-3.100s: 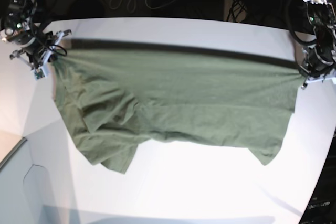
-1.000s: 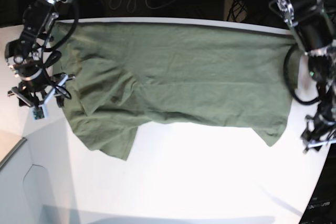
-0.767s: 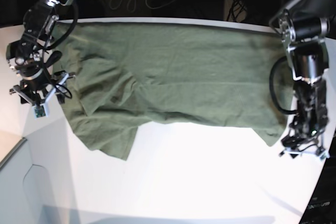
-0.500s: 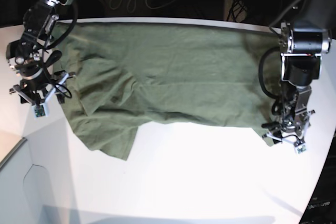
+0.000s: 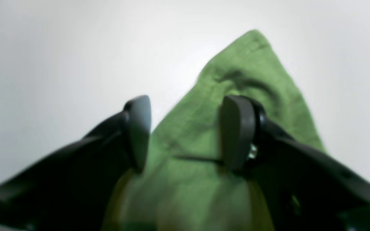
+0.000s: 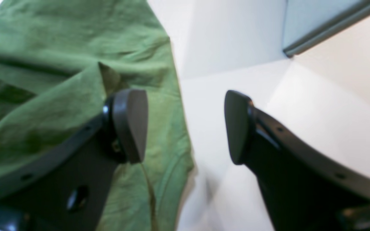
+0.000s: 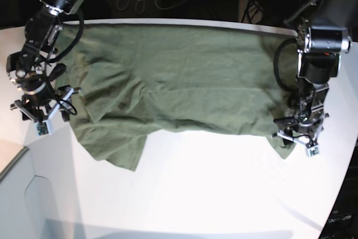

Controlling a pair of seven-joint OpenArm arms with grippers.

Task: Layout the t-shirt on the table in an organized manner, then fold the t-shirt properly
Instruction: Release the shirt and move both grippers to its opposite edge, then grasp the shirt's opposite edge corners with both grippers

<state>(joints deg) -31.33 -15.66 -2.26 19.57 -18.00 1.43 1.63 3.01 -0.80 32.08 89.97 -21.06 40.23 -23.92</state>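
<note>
Two tools stand apart, holding nothing: left tool (image 7: pixel 296 136) over a corner of the t-shirt (image 7: pixel 184 82), right tool (image 7: pixel 40 115) at its edge. Shirt lies spread but wrinkled on the tabletop (image 7: pixel 212 194); folding remains undone.

Two black arms with silver joint bands, looped black cables, left gripper (image 7: pixel 296 136) and right gripper (image 7: pixel 40 112) with dark rounded pads, dark-tipped fingers

t-shirt (image 5: pixel 185 192) blurred near lens, far hem shadowed
</note>
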